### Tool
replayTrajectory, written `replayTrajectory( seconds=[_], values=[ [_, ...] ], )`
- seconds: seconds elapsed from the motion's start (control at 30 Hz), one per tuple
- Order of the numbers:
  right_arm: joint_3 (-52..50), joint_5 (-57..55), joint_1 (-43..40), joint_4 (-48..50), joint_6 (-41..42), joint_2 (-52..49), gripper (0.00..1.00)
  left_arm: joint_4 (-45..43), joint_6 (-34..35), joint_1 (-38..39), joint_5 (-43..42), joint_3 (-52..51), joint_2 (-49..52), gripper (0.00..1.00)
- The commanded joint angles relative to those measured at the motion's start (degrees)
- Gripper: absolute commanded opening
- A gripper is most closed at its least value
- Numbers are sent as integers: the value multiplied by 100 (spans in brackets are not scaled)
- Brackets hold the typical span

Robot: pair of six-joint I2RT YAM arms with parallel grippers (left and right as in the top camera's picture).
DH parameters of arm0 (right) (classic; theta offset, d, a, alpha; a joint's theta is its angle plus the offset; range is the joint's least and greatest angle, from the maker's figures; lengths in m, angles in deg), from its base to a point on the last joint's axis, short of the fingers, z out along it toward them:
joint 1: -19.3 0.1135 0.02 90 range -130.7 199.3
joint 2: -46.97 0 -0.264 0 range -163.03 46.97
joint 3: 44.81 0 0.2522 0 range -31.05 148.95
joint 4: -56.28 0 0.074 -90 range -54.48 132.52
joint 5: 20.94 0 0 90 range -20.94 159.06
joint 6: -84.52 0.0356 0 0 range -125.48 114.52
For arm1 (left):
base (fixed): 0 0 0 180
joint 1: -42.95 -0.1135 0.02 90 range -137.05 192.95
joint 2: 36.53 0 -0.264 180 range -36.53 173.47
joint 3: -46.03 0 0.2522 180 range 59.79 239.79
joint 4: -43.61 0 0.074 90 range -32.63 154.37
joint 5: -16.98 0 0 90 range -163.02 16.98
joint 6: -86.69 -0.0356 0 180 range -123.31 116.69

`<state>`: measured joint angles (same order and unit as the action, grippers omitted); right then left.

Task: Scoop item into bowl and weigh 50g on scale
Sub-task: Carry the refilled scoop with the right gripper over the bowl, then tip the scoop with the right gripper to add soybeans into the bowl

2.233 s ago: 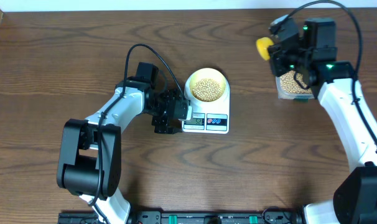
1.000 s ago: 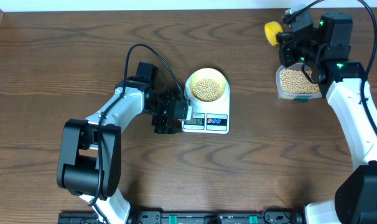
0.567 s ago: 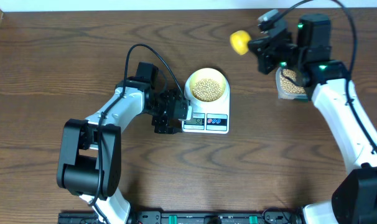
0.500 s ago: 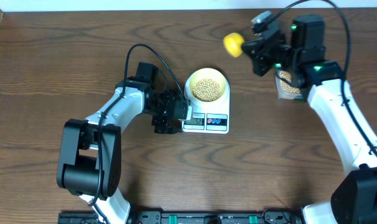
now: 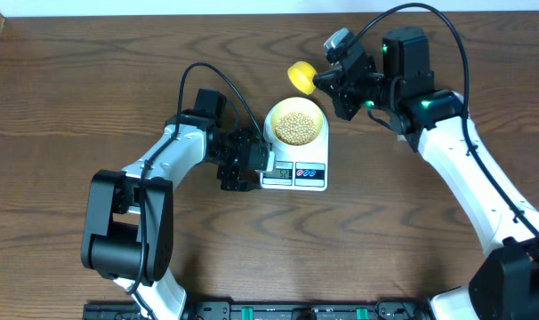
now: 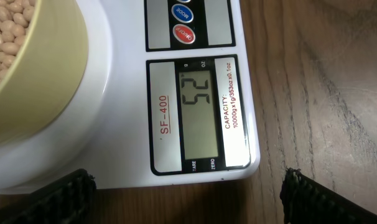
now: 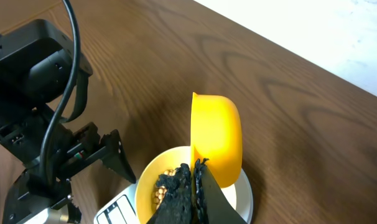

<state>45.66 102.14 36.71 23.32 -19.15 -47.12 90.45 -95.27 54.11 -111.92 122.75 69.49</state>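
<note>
The white scale [image 5: 294,175] stands mid-table with the pale yellow-green bowl [image 5: 271,120] on it, full of tan beans [image 5: 296,127]. My right gripper [image 5: 323,82] is shut on the handle of a yellow scoop [image 5: 300,73], which hangs just beyond the bowl's far rim. In the right wrist view the scoop [image 7: 217,137] is turned on its side above the bowl [image 7: 150,171], with the gripper [image 7: 194,171] shut on it. My left gripper [image 5: 249,167] stands open at the scale's left end. Its view shows the display [image 6: 198,118] reading 52, beside the bowl [image 6: 45,68].
The left arm's black body [image 7: 33,74] sits close to the left of the scale. A black cable [image 5: 212,76] loops above it. The table's back edge [image 5: 163,13] meets a white wall. Bare wood [image 5: 385,231] lies in front of the scale.
My right arm has swung left with the yellow scoop, from over the tub at the right to just beyond the bowl. The left arm has stayed still.
</note>
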Motion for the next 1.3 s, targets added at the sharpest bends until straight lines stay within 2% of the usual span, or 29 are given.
replayTrajectory(
  seconds=[0.0, 0.2, 0.3, 0.53, 0.67, 0.87, 1.27],
  values=[
    [-35, 70, 98, -13, -74, -208, 1, 20, -81, 7, -96, -55, 92, 98],
    [-35, 61, 144, -417, -94, -343, 1, 20, -81, 7, -96, -55, 92, 97],
    [-39, 44, 144, -761, -479, -345, 1, 20, -81, 7, -96, -55, 92, 98],
    [-68, -20, 243, -826, -682, -354, 1, 20, -81, 7, -96, -55, 92, 97],
    [-70, -586, 511, -1010, -1091, -354, 1, 20, -81, 7, -96, -55, 92, 98],
    [-70, -1646, 848, -977, -1572, -356, 1, 20, -81, 7, -96, -55, 92, 98],
    [-72, -1690, 890, -817, -1576, -1008, 1, 20, -81, 7, -96, -55, 92, 98]
  ],
)
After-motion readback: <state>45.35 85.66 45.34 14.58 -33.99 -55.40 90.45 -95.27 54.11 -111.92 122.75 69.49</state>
